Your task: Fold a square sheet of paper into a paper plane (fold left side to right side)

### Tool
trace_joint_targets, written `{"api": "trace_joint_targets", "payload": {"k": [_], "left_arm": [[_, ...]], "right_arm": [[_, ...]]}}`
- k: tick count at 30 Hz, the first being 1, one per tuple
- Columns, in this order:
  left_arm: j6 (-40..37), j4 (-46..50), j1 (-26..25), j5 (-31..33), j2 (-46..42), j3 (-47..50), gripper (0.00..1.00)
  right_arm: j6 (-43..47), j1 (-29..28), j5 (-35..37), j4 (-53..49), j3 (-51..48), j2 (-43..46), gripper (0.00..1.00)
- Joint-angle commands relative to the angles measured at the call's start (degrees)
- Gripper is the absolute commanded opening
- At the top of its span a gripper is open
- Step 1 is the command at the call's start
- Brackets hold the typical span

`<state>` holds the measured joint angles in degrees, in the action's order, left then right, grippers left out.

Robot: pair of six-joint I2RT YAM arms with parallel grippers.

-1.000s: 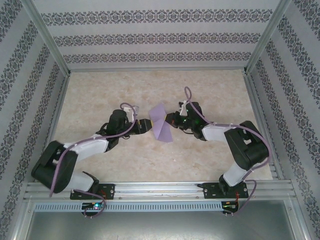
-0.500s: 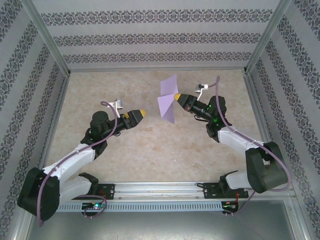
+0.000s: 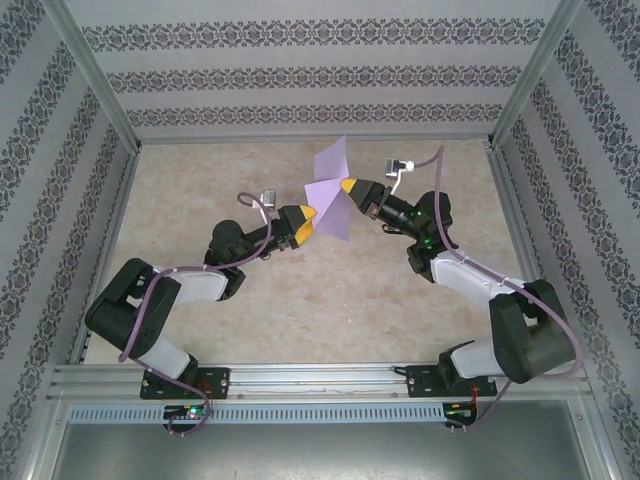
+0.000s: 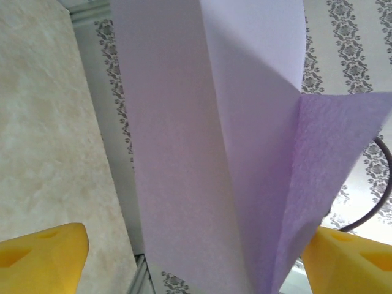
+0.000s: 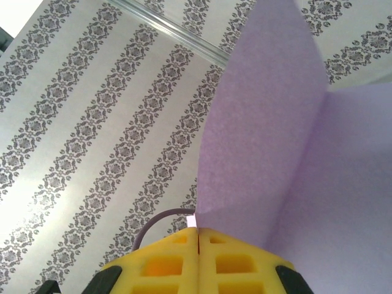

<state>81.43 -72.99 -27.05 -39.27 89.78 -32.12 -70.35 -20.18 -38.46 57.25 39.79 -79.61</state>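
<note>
Sheet [image 3: 330, 190]: 1, purple. Arms: 2 — left arm [image 3: 180, 290], right arm [image 3: 470, 275]. Grippers: 2, one per arm — left gripper [image 3: 302, 223], right gripper [image 3: 347, 186]. Yellow fingers: 2 per gripper, 4 tot.; left wrist cam has 2 [image 4: 43, 257], right wrist cam 2 [image 5: 162, 263]. Purple cables [image 3: 441, 205]: 2, one per arm. Table [image 3: 250, 320]: 1. Patterned walls [image 3: 300, 75]: 3, i.e. back, left, right. Arm bases [image 3: 185, 382]: 2, on 1 rail [image 3: 320, 375] at the near edge.
</note>
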Motion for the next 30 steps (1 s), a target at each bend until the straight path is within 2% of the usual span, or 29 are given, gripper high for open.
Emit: {"api": "trace_joint_targets", "payload": {"k": [1, 27, 30], "left_arm": [[2.5, -8.8, -0.9, -1.1, 0.3, -2.1, 0.88], [2.9, -8.7, -1.1, -0.2, 3.4, -2.7, 0.35], [2.9, -8.7, -1.1, -0.2, 3.7, -2.7, 0.29]], "right_arm": [[-0.2, -0.5, 0.4, 3.3, 1.3, -1.3, 0.00], [0.8, -1.3, 2.5, 2.9, -2.8, -1.9, 0.00], [0.9, -1.3, 2.6, 2.8, -3.1, -1.6, 0.04]]}}
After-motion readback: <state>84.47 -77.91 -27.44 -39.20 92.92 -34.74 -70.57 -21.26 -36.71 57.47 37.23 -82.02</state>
